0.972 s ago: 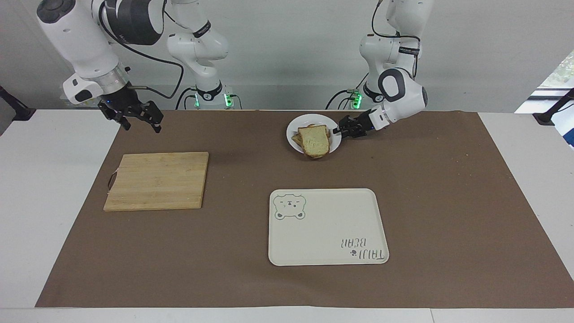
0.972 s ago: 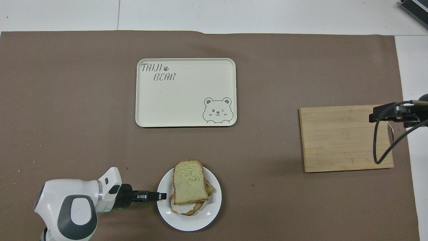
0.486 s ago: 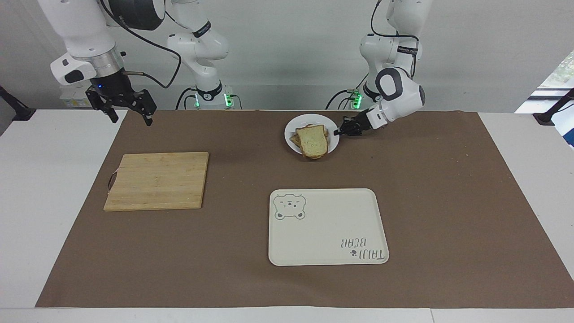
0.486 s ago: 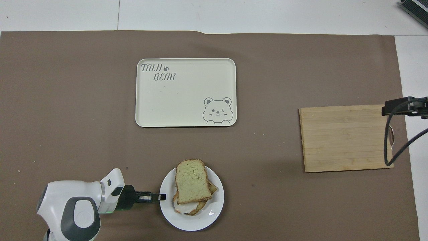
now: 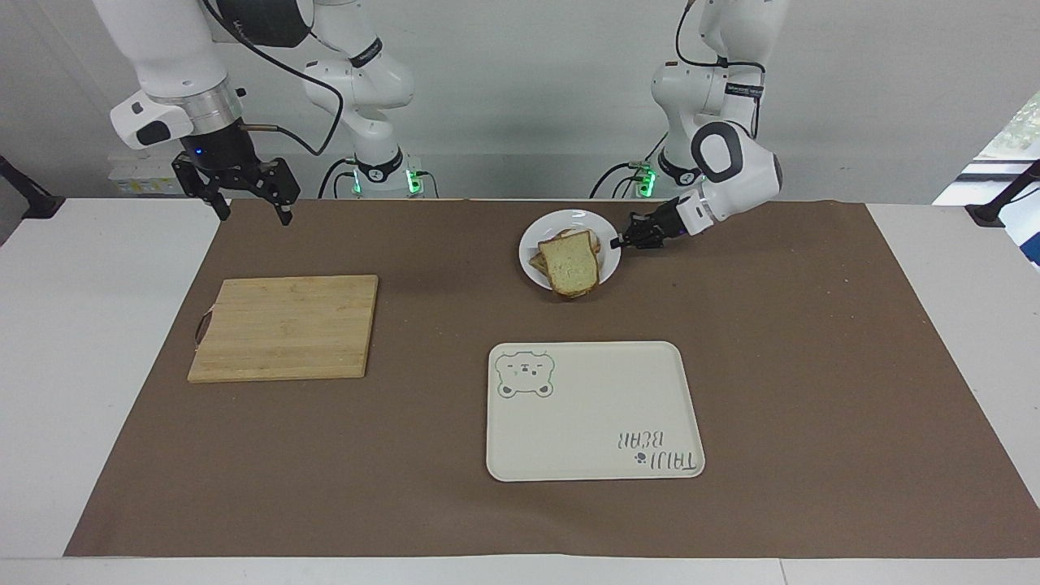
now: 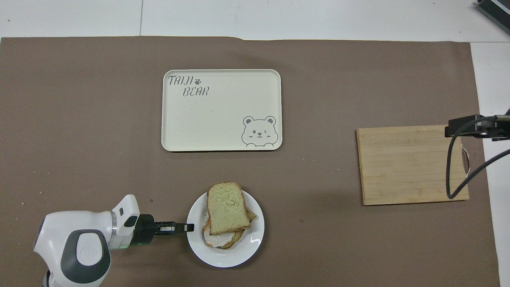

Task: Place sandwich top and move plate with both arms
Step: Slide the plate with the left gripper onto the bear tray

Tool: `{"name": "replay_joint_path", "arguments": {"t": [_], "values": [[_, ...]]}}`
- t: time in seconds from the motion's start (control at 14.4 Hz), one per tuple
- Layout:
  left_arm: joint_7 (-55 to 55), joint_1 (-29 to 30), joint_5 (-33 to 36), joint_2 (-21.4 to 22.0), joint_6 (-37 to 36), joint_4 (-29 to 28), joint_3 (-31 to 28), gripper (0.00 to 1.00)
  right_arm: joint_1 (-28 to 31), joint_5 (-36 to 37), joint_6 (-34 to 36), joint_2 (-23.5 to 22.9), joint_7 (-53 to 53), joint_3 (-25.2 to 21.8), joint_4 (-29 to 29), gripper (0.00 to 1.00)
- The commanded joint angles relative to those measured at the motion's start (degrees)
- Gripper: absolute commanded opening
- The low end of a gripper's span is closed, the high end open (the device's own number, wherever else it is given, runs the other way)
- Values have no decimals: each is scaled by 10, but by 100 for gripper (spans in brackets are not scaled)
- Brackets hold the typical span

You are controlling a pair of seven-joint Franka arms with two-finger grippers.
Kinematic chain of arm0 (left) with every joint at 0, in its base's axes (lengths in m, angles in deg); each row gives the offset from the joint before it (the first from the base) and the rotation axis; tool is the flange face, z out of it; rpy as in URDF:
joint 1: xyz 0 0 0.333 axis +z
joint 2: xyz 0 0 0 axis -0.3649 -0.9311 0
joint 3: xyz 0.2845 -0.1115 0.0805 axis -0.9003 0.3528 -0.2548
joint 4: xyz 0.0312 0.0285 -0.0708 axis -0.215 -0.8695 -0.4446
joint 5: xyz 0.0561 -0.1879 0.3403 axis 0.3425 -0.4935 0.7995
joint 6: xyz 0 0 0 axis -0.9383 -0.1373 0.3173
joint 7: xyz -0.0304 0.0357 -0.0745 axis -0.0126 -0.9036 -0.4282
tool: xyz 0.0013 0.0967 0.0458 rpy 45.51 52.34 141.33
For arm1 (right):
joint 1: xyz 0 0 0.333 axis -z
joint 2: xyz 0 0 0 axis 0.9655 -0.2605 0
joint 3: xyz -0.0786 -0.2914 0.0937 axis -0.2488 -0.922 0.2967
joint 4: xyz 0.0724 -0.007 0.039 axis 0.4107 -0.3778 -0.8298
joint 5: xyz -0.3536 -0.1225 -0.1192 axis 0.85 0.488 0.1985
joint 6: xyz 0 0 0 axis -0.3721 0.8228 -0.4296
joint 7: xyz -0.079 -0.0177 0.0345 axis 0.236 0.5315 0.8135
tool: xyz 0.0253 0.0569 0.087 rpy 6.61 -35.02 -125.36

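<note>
Brown paper covers most of the white tabletop (image 5: 97, 341), grey wall at the robots' end. Plate (image 5: 536, 272) (image 6: 223, 257) sits on the paper close to the robots, nearer to them than the cream tray (image 5: 593, 422) (image 6: 221, 119) with the bear drawing. Sandwich top (image 5: 571, 262) (image 6: 225, 207) lies on the stack on the plate, rounded end pointing away from the robots and overhanging the rim a bit; lower slices and some white egg show under it, skewed. Left claw (image 5: 624, 241) (image 6: 190, 227) comes in low and level at the plate's edge toward the left arm's end, closed on the rim. In the facing view the plate looks slightly tipped, tray-side edge close to the paper; cannot tell if it is fully off the surface. Right claw (image 5: 250, 207) hangs in the air over the paper's edge near the right arm's end, pointing down, fingers (image 5: 284, 218) spread apart, holding nothing. Wooden cutting board (image 5: 284, 327) (image 6: 412, 165) lies flat toward the right arm's end, well apart from plate and tray. Tray has nothing on it.
</note>
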Motion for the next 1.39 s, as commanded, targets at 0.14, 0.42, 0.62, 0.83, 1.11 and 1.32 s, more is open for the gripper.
{"name": "replay_joint_path", "arguments": {"t": [0.14,0.42,0.62,0.83,1.11,1.32], "values": [[2,39,-1,-75,-11,120,0,0,4,-17,48,-14,3,2,41,100],[20,39,-1,-138,6,217,0,0,4,-11,48,-10,-9,2,35,100],[52,26,-4,-178,71,273,5,0,3,-13,48,-8,-13,2,32,100],[98,23,-2,-223,108,333,6,0,-19,-11,51,-8,-16,-15,32,100],[139,17,1,-311,161,416,31,0,-53,-10,52,-8,-16,-56,30,100],[134,15,2,-348,195,420,50,0,-53,-9,49,-8,-16,-56,30,100]]}}
